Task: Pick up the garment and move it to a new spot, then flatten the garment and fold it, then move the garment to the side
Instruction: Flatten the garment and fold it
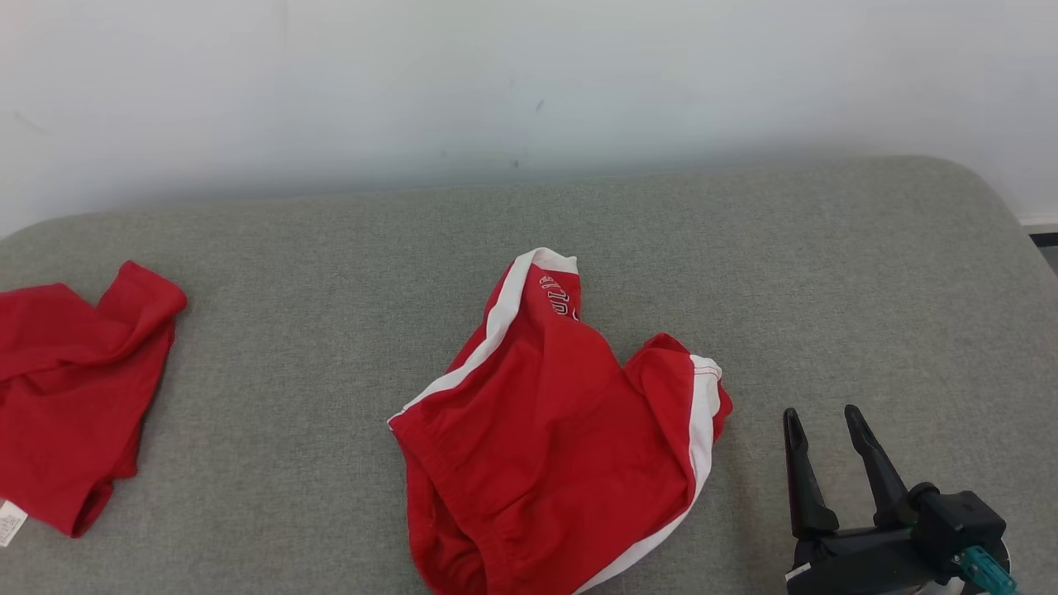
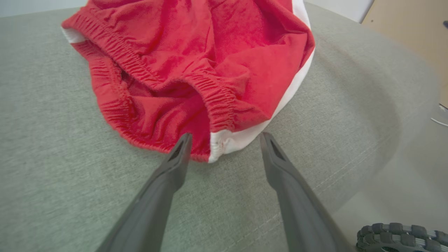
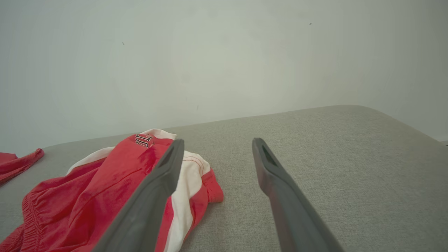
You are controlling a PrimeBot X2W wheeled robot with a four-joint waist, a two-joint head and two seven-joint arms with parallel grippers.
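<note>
The garment is a pair of red shorts with white side stripes, lying crumpled at the middle of the grey cushion. Its elastic waistband faces my left gripper, whose open fingers point at the waistband's near edge, the left fingertip right at the red hem. Nothing sits between them. My right gripper stands open over bare cushion just right of the shorts' white-striped leg. In the right wrist view its open gripper points toward the wall, with the garment at lower left.
A second red cloth lies crumpled at the cushion's far left. The grey cushion has a rounded right edge and bare room on its right half. A pale wall rises behind it. A dark ridged wheel shows at the lower right.
</note>
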